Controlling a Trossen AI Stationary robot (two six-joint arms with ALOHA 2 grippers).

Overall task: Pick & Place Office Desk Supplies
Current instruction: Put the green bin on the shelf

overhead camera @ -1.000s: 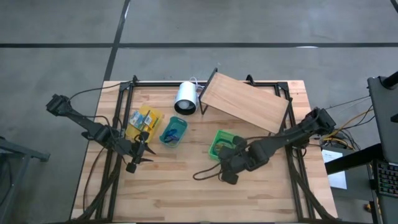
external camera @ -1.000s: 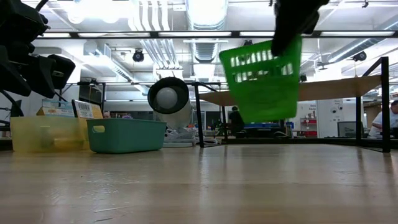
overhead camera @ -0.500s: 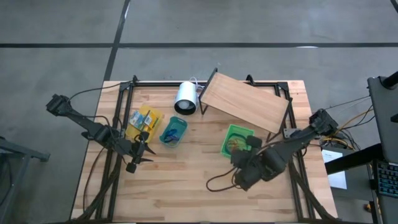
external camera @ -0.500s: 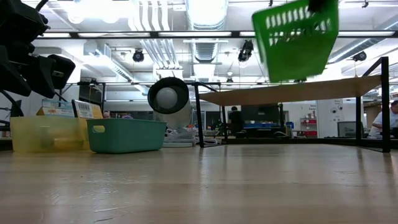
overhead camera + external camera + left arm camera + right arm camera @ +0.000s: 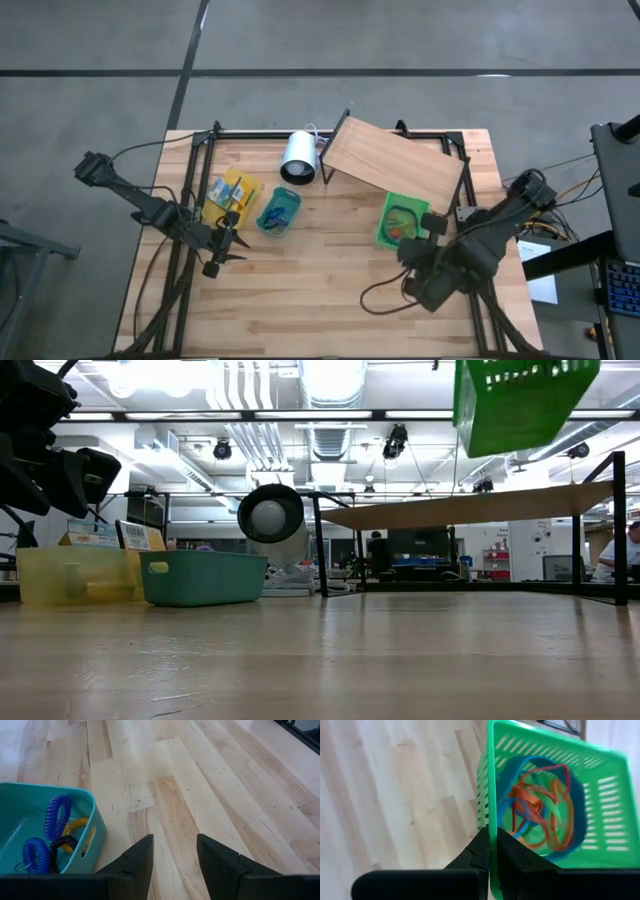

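While airborne, right pincer (image 5: 489, 851) grips green basket (image 5: 600, 795).

Orange, red and blue rubber bands (image 5: 540, 802) lie tangled in a green basket (image 5: 401, 221) held aloft, tilted, at the right.

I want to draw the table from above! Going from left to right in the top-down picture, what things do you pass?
Left gripper → yellow bin → teal bin → white cylinder → slanted wooden board → green basket, held up by the right gripper.
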